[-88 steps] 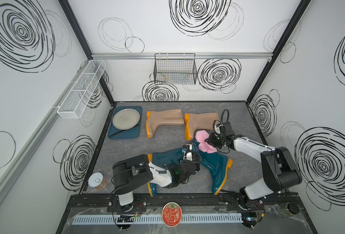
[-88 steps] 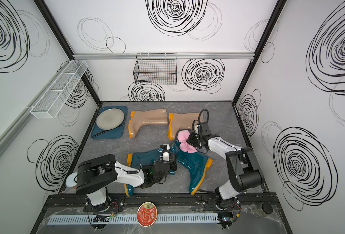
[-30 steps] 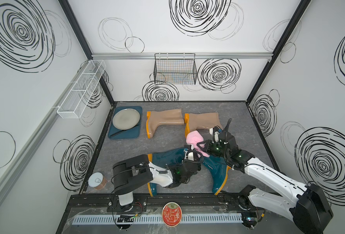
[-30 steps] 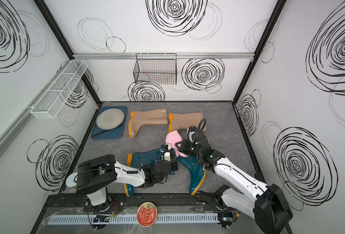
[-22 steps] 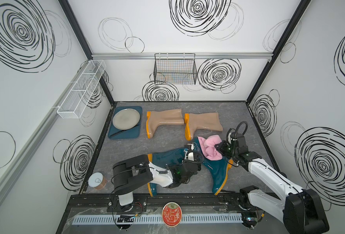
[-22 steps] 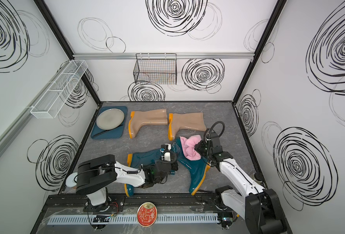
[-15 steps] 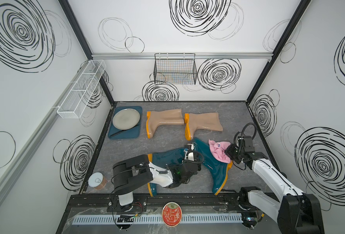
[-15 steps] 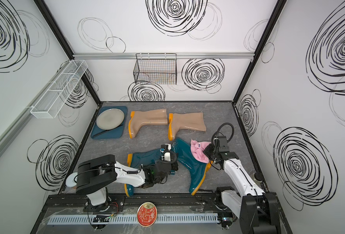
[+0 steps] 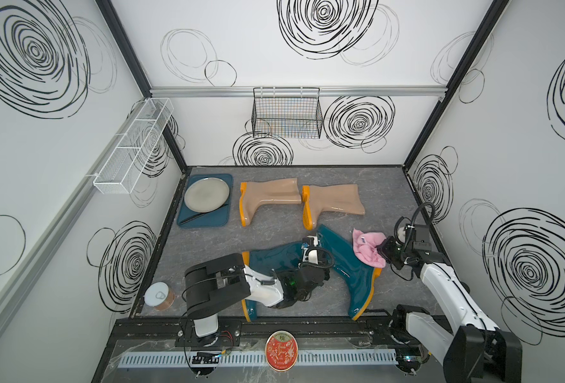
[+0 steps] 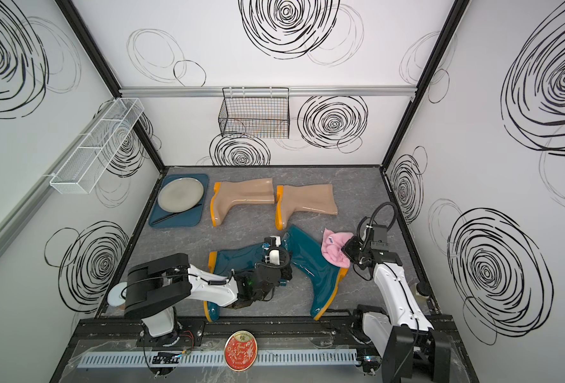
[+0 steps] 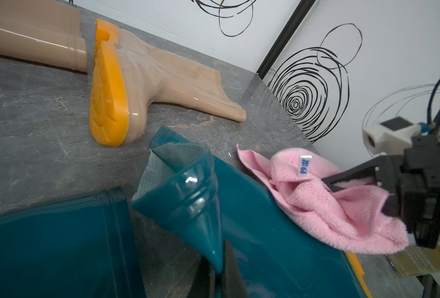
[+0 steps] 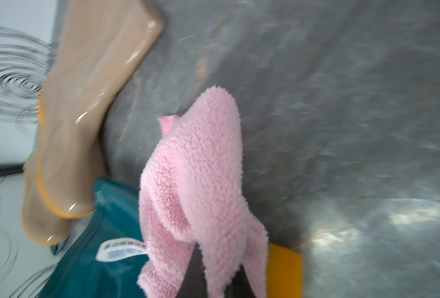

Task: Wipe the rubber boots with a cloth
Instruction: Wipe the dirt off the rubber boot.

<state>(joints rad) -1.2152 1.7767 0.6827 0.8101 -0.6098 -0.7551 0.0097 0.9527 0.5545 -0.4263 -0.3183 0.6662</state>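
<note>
A small can (image 9: 156,294) with a pale lid stands at the front left corner of the desk (image 9: 274,232). Behind it, at the back left, a dark blue tray (image 9: 188,223) carries a grey plate (image 9: 207,194). Just beside the tray the left beige boot (image 9: 268,199) lies on its side, with its orange sole toward the tray. The right beige boot (image 9: 336,203) lies the same way, its sole close to the first one's cuff.

Nearer the front, the left teal boot (image 9: 274,260) lies flat with its sole to the left, partly under the left arm. The left pincer (image 11: 219,276) is closed tight on the folded cuff of the right teal boot (image 9: 347,265). That boot lies slanted, with its cuff near the right beige boot's toe and its orange sole toward the front right.

The cloth (image 9: 367,248), pink and fluffy, is bunched against that boot's back edge near the heel. It lies partly over the boot and partly over the desk, with its white tag facing up. The right pincer (image 9: 382,252) is clamped shut on the cloth's right end, low over the desk and near the right wall.
</note>
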